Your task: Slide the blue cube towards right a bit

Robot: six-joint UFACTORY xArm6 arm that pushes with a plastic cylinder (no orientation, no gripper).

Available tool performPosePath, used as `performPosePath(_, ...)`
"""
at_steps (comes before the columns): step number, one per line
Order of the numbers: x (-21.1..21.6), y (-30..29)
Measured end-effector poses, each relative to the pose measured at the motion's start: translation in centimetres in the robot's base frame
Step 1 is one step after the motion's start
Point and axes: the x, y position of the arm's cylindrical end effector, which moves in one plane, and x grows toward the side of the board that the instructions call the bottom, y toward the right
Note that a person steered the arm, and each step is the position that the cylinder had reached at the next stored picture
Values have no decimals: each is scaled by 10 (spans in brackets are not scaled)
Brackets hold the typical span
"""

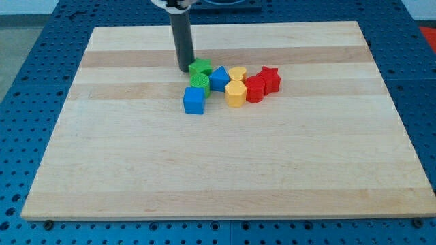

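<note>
The blue cube (194, 100) sits on the wooden board (225, 170), a little left of the view's centre, at the lower left of a cluster of blocks. My tip (184, 69) rests on the board above the cube, toward the view's top, just left of a green star-like block (200, 67). A green round block (199, 83) lies between that green block and the blue cube, touching or nearly touching the cube's top edge.
Right of the green blocks lie a blue angular block (219, 78), a yellow heart-like block (237, 73), a yellow hexagonal block (235, 93), a red round block (255, 88) and a red star (270, 78). A blue perforated table (27, 68) surrounds the board.
</note>
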Motion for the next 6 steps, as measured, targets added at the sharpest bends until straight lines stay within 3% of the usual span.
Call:
performPosePath(1, -5, 1)
performPosePath(2, -7, -37)
performPosePath(3, 24, -64)
performPosePath(4, 83, -65)
performPosePath(5, 113, -54)
performPosePath(6, 106, -34)
